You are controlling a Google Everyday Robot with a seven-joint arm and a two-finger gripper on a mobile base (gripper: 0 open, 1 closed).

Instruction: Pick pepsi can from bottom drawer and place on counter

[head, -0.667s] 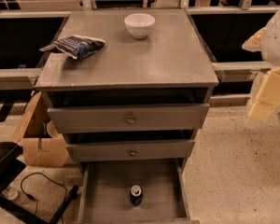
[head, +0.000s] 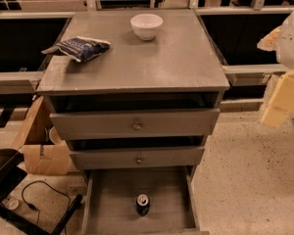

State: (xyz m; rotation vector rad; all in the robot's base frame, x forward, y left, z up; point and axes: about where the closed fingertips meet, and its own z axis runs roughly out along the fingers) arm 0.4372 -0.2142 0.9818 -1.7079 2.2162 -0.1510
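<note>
The pepsi can (head: pixel 142 204) stands upright on the plank floor of the open bottom drawer (head: pixel 108 204), near the middle and toward the front. The counter (head: pixel 152 58) is the grey top of the cabinet above it. My gripper (head: pixel 280 102) shows as cream and white parts at the right edge of the view. It is off to the right of the cabinet, well above counter height, far from the can and holding nothing that I can see.
A white bowl (head: pixel 146 26) sits at the back middle of the counter and a blue-and-white snack bag (head: pixel 81 48) at its left. Two upper drawers with brass knobs (head: pixel 136 126) stick out slightly. A cardboard box (head: pixel 41 151) and a cable (head: pixel 39 195) lie on the floor to the left.
</note>
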